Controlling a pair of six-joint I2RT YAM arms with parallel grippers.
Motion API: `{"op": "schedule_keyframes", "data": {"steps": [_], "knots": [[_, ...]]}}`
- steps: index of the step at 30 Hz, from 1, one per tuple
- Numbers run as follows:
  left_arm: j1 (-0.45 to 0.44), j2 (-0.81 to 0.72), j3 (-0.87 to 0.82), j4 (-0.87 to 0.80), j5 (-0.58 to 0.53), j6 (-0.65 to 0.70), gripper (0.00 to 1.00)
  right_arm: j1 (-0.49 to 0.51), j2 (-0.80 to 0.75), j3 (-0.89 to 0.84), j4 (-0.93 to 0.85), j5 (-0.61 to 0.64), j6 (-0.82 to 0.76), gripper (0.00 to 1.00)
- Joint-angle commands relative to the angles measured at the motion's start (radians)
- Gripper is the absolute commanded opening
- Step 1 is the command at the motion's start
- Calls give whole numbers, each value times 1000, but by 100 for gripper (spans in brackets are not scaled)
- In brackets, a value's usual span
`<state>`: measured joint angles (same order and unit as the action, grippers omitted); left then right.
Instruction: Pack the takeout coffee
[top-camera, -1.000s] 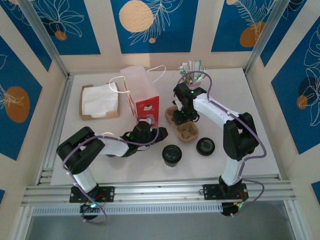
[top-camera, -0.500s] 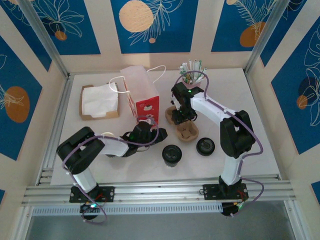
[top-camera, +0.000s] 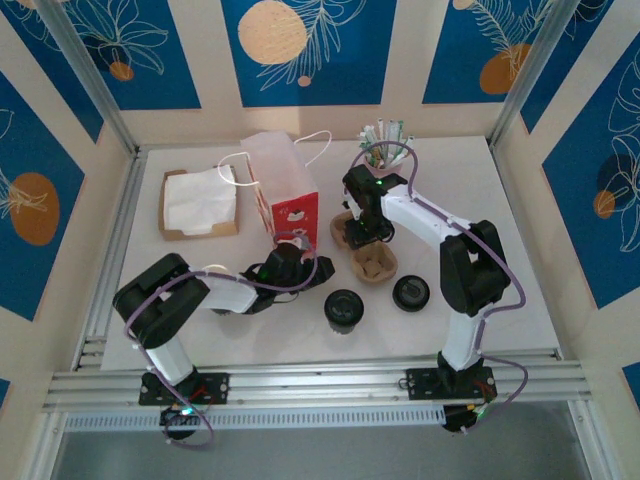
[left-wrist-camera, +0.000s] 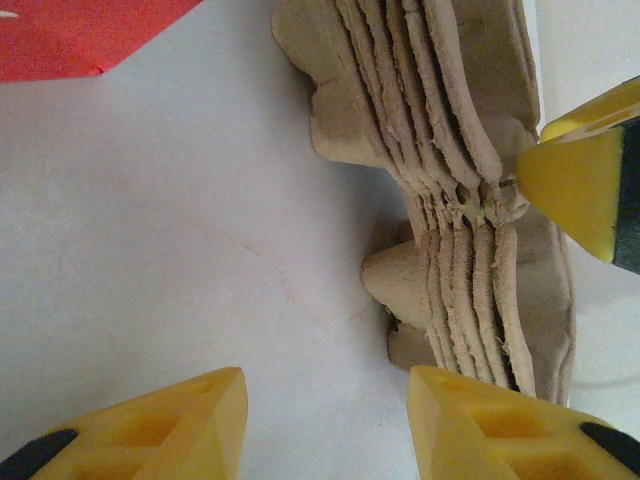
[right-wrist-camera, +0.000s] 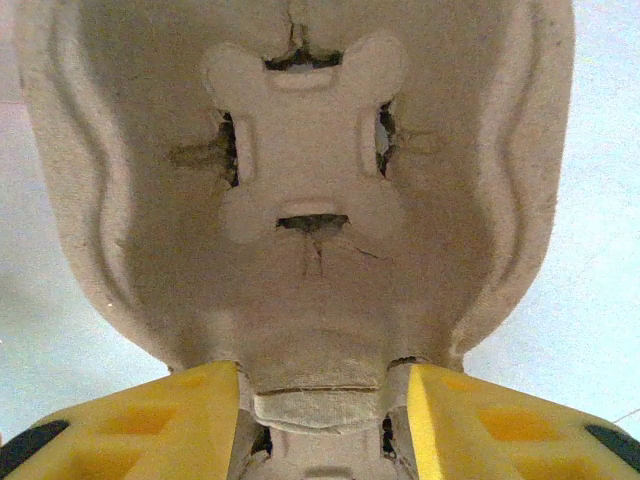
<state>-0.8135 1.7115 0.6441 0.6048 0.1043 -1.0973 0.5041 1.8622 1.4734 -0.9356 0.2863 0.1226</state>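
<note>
The takeout coffee (top-camera: 343, 310) stands lidded, held by nothing.
It sits nearer the bases than the left pincer (left-wrist-camera: 325, 400), which is spread over bare table (left-wrist-camera: 150, 250), the carrier stack (left-wrist-camera: 440, 150) just to its right; beyond, the right pincer (right-wrist-camera: 322, 400) is still open around the narrow neck of the top carrier (right-wrist-camera: 310, 200).

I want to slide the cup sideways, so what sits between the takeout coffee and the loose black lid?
Nothing stands there: in the top external view, bare white table separates the takeout coffee from the loose black lid.
</note>
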Motion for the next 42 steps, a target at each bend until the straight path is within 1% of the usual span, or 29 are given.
{"op": "schedule_keyframes", "data": {"steps": [1, 6, 12, 19, 28, 42], "knots": [[7, -15, 22, -14, 5, 21, 46, 6, 19, 24, -24, 5, -12, 49], [7, -14, 23, -14, 6, 22, 46, 7, 25, 25, -22, -4, -11, 49], [7, -14, 23, -12, 6, 21, 46, 6, 26, 25, -22, -9, -9, 45], [7, -13, 23, -12, 6, 21, 46, 7, 32, 24, -24, -9, -9, 46], [8, -11, 26, -6, 6, 19, 46, 8, 22, 25, -29, -16, -3, 38], [7, 8, 52, 19, 6, 13, 47, 5, -36, 13, -45, -34, 30, 36]]}}
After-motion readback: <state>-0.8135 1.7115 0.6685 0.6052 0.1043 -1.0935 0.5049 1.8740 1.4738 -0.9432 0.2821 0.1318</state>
